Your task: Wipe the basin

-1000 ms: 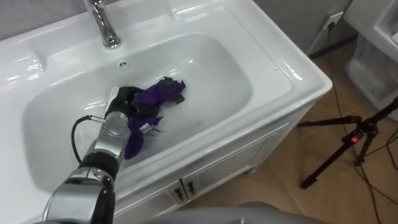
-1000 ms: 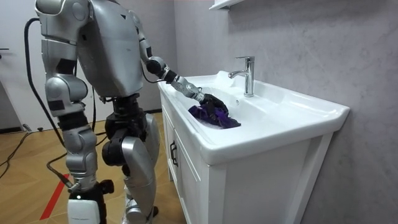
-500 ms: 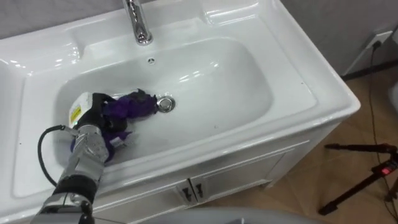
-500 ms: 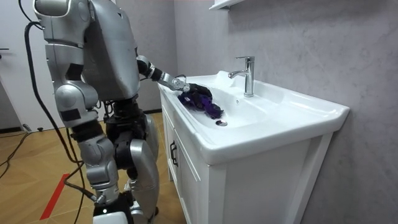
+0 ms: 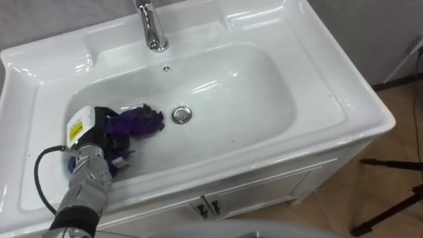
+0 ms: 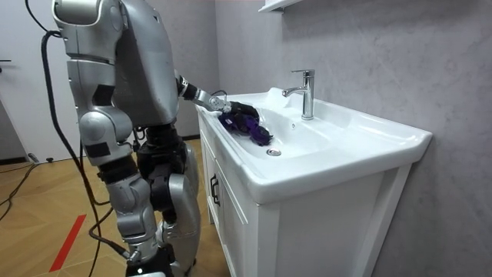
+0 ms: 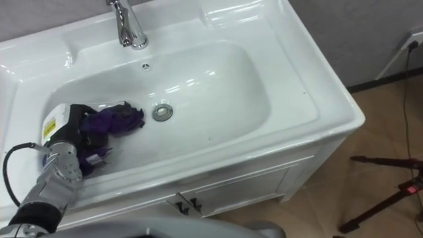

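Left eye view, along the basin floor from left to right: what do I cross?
left robot hand → purple cloth → drain → basin's right rim

The basin (image 5: 317, 99) was glossy white ceramic, smooth and bright with reflections. At the basin's back stood a polished chrome metal tap (image 5: 153, 30), and at its bottom sat a shiny metal drain ring (image 5: 182, 114). Inside the basin a crumpled purple cloth (image 5: 140, 121), soft and matt, was gripped by the left hand (image 5: 104, 129) of matt black plastic. Behind the basin, the grey wall (image 6: 369, 61) looked smooth.
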